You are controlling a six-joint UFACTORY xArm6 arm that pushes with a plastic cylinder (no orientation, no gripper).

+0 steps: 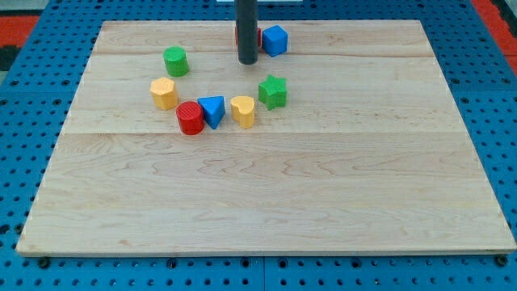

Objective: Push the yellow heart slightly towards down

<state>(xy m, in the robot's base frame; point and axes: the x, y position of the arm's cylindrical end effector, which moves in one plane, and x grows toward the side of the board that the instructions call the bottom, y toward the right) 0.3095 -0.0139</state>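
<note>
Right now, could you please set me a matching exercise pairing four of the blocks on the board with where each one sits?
Blocks:
1. yellow heart
2. green cylinder
3. blue cube
4. red cylinder

Places:
A. just right of my tip, near the view's top
B. touching the blue triangle on its left
C. below my tip, left of the green star
D. left of my tip, above the yellow hexagon

Pairs: 1-C, 2-D, 3-A, 4-B

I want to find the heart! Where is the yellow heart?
The yellow heart sits in the board's upper middle, right of the blue triangle, lower left of the green star, below my tip.
</note>
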